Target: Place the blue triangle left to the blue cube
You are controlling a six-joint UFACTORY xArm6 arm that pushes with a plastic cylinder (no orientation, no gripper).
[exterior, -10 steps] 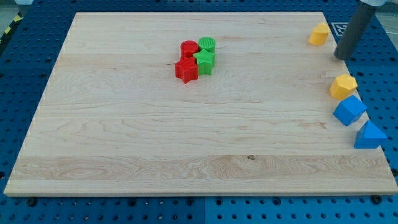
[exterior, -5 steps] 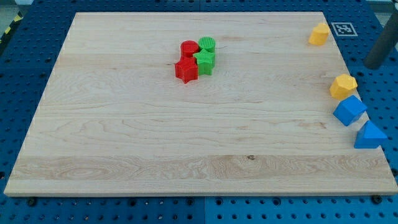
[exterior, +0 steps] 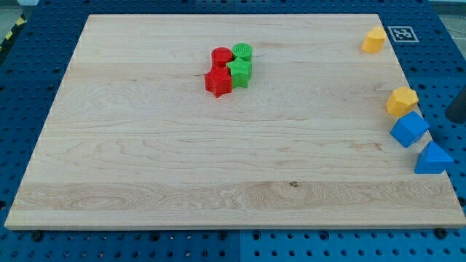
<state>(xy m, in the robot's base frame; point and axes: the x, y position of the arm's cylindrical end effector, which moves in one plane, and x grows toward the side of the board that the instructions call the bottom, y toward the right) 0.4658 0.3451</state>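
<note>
Nothing done yet: the blue plastic triangle [exterior: 432,159] sits at the wooden surface's [exterior: 182,160] right edge, just right and nearer than the blue plastic cube [exterior: 408,129]. We carry no claw, and our tip [exterior: 459,119] barely shows, far right.

The wooden board [exterior: 218,145] is pale tan with light brown grain lines and one small dark knot. Around it, the table [exterior: 29,109] is bright blue with rows of little dark holes. The blue cube [exterior: 408,129] and the blue triangle [exterior: 432,159] are the same bright blue. Two yellow blocks [exterior: 374,39] [exterior: 401,100] are orange-yellow. The red cylinder [exterior: 221,56] and red star [exterior: 218,81] are bright red. The green cylinder [exterior: 243,51] and green star [exterior: 239,70] are bright green. A black-and-white square tag [exterior: 403,33] sits at the top right.
</note>
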